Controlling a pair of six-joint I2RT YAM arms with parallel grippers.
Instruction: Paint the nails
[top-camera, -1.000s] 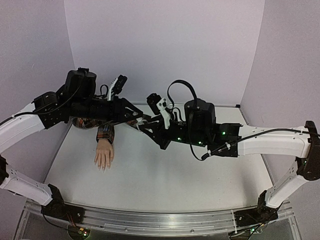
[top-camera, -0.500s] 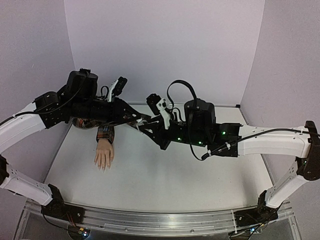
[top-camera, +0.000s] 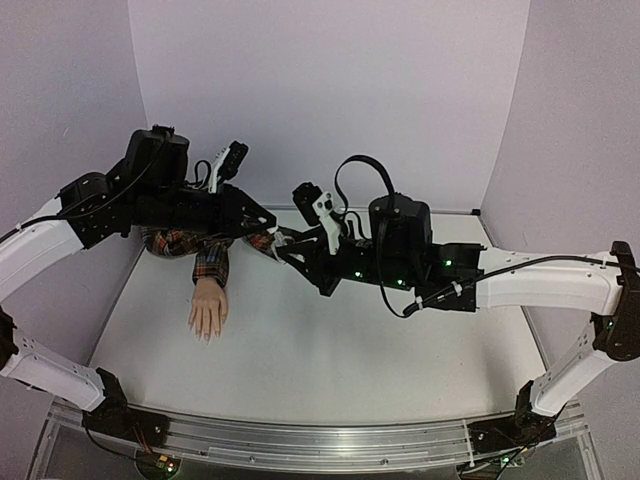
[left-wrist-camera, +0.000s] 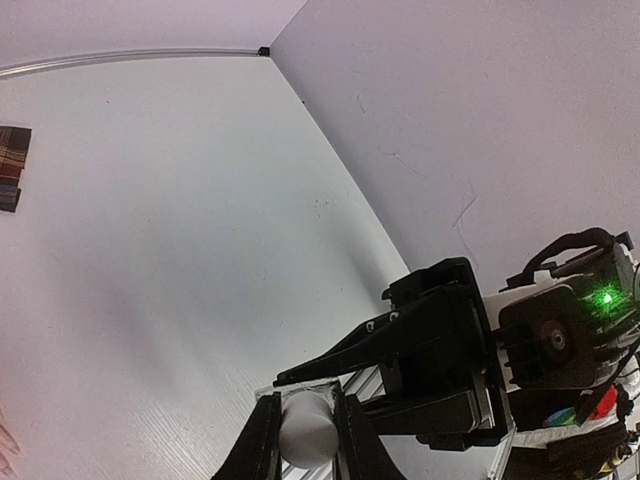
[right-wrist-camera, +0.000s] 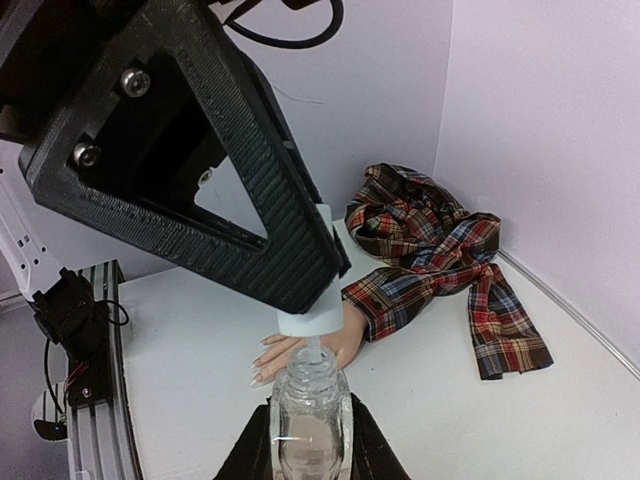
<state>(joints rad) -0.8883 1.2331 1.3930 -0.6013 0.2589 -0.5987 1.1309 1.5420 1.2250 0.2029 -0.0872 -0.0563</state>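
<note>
1. Step judged: the brush is being drawn out of the bottle. The white cap (left-wrist-camera: 305, 440) is pinched by the left pincer (left-wrist-camera: 305, 405). The clear bottle (right-wrist-camera: 308, 450) is clamped by the right pincer (right-wrist-camera: 310, 410), above the worktop (top-camera: 350, 350).
2. The cap should be pulled straight along the neck with the bottle held steady, so the stem is not bent.
3. The nails (top-camera: 205, 337) tip the mannequin hand (top-camera: 208, 310), which lies flat at the left, apart from both pincers.
4. The worktop is white and matte. The walls (top-camera: 330, 90) are pale lilac. A plaid shirt (right-wrist-camera: 440, 250) is bunched in the corner.
</note>
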